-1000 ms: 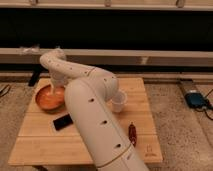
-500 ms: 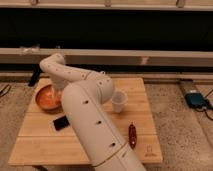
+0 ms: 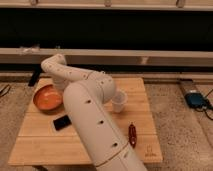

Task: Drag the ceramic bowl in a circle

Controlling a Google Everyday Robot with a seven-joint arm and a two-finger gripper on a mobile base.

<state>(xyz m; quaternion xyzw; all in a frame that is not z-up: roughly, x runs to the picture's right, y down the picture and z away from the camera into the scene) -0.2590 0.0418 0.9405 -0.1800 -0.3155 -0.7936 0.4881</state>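
The ceramic bowl [image 3: 46, 98], wide, shallow and orange-red inside, sits at the back left of the wooden table [image 3: 45, 145]. My white arm [image 3: 92, 120] rises from the bottom of the camera view, bends at an elbow above the table's back edge and comes down at the bowl's right rim. The gripper [image 3: 59, 85] is at that rim, mostly hidden behind the arm. Whether it touches the bowl does not show.
A translucent white cup [image 3: 119, 100] stands right of the arm near the table's middle. A small black flat object [image 3: 62, 122] lies in front of the bowl. A dark red elongated item [image 3: 132, 134] lies at the front right. A blue device [image 3: 196, 99] sits on the floor, right.
The arm's wrist has come down at the bowl's right rim. The bowl has shifted slightly to the left.
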